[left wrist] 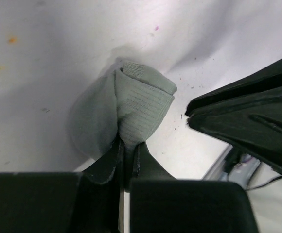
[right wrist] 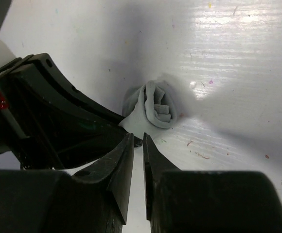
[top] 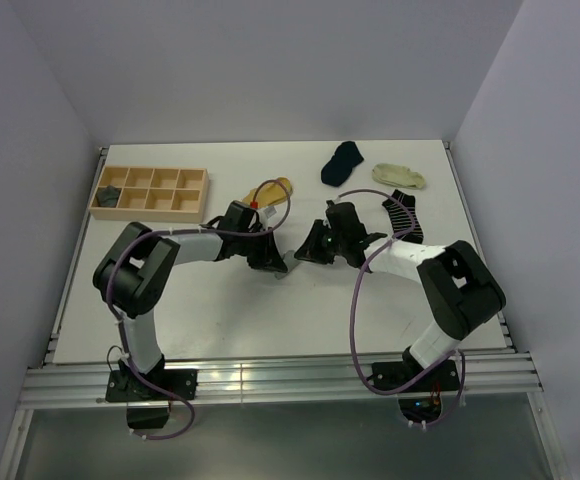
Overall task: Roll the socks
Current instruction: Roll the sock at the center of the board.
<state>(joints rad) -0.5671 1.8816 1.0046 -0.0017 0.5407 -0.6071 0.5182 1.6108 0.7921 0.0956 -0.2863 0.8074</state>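
White desk in a white-walled enclosure: both grippers meet at mid-desk over a rolled light grey sock
Left gripper is pressed together on the lower edge of the light grey sock, pinching the fabric; the roll lies on the desk with its ribbed cuff turned outward. Right gripper sits just beside the roll with a narrow gap between its fingers and nothing in that gap, not touching the sock. Behind the left arm lies the mustard-yellow sock, partly hidden. At the far edge lie the navy sock and cream sock, with the striped sock nearer the right arm. Wooden compartment tray is at far left, with a dark grey bundle at its left end
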